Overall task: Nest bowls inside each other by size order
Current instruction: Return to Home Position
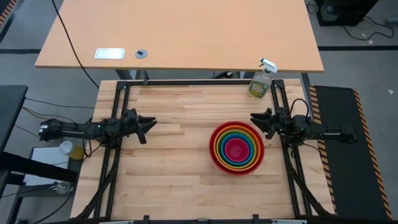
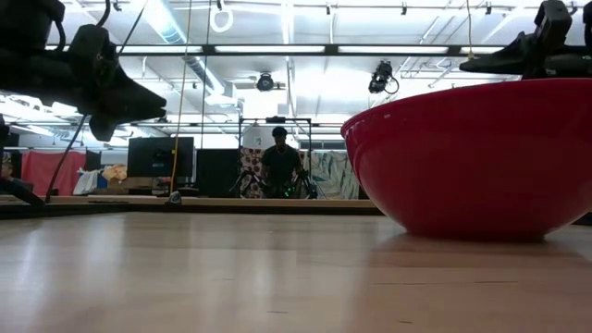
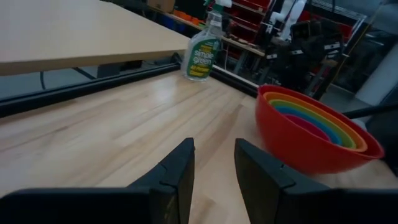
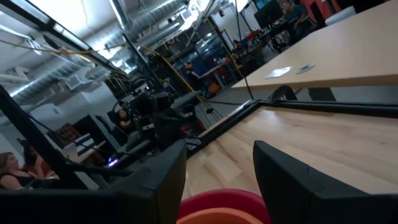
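Observation:
The six bowls sit nested as one stack (image 1: 237, 148) on the table right of centre: red (image 1: 214, 152) outermost, then orange, yellow, green, blue, and pink (image 1: 236, 149) in the middle. The red bowl rests on its base (image 2: 472, 231). The stack also shows in the left wrist view (image 3: 314, 124). My left gripper (image 1: 149, 126) is open and empty, raised over the table's left side. My right gripper (image 1: 256, 121) is open and empty, raised just beyond the stack's far right rim, near the table's right edge.
A clear spray bottle (image 1: 261, 81) with yellowish liquid stands at the table's far right corner. A second, lighter table (image 1: 180, 34) lies beyond the far edge. Bare wood (image 1: 180, 168) lies between my left gripper and the stack. A person (image 2: 280, 166) stands far behind.

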Robot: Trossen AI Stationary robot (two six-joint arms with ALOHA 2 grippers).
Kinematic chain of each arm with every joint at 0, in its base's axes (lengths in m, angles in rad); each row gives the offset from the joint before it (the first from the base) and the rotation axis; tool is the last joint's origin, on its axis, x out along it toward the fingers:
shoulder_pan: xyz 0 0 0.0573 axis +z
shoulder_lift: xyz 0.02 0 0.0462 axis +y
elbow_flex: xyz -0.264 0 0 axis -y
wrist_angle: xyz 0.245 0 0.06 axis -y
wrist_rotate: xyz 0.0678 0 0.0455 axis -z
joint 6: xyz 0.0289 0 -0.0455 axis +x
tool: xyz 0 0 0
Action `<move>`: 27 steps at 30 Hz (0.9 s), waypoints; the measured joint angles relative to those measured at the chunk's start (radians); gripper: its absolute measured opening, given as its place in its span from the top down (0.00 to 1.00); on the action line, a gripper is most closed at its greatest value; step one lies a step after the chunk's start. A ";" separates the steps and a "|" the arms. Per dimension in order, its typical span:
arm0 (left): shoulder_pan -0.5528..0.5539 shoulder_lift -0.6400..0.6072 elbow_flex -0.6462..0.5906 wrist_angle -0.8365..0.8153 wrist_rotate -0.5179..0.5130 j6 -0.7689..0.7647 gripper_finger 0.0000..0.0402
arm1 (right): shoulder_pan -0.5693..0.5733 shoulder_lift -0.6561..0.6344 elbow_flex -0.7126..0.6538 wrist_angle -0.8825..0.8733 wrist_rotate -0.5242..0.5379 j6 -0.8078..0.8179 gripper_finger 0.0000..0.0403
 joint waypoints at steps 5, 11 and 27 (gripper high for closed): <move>0.000 0.000 0.000 0.000 -0.004 -0.024 0.71 | 0.000 0.000 0.000 0.021 -0.003 -0.022 0.55; 0.000 0.000 0.000 0.000 -0.003 -0.072 0.71 | 0.000 0.001 0.000 0.067 -0.029 -0.030 0.56; 0.000 0.002 0.000 0.001 -0.001 -0.107 0.71 | 0.000 0.001 0.000 0.072 0.012 -0.016 0.56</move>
